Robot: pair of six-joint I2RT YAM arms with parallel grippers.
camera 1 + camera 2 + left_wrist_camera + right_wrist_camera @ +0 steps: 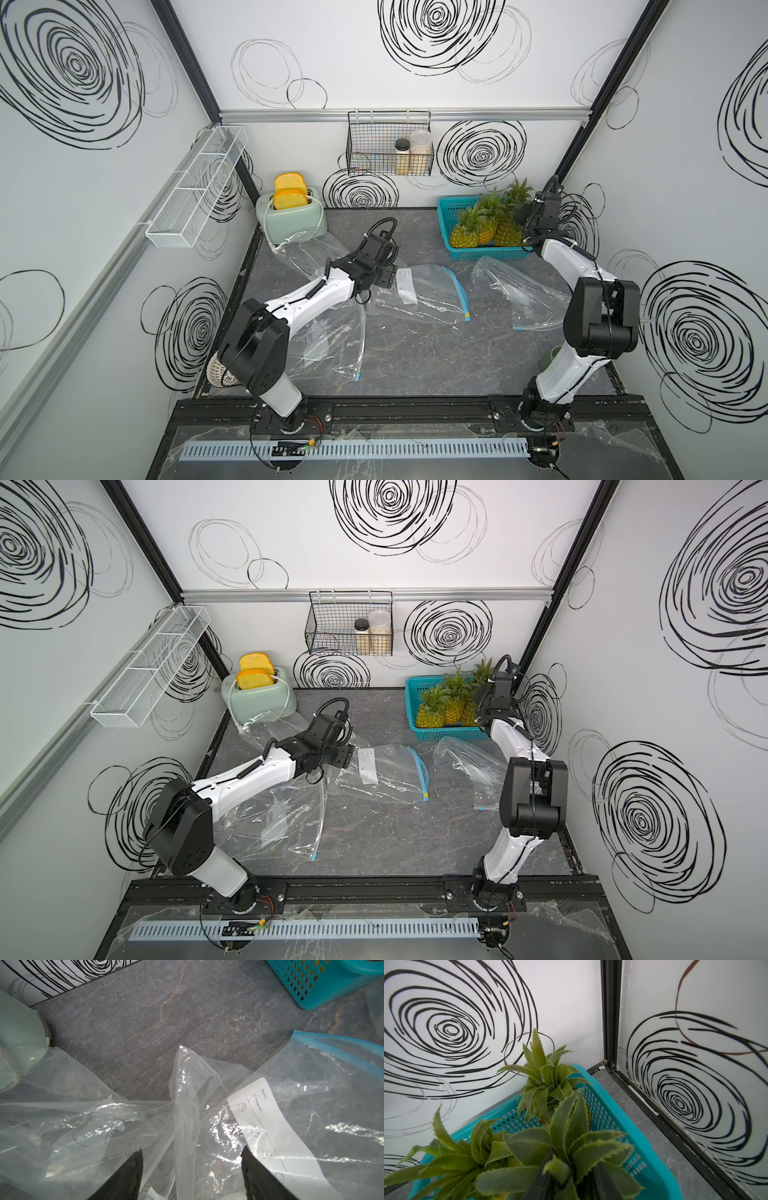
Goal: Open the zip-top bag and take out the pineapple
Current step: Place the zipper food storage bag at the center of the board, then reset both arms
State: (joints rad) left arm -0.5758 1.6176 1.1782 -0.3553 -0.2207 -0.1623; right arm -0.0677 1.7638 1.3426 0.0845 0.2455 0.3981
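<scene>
The white cable duct (353,451) ran along the front edge. Beyond it, the left gripper (193,1149) stood with jaws wide apart over a crumpled fold of the zip-top bag (311,1115), clamping nothing. Farthest back, the right gripper (575,1159) straddled the crown of a pineapple (529,1147) in the teal basket (612,1105). Whether it pinched the leaves could not be told.
</scene>
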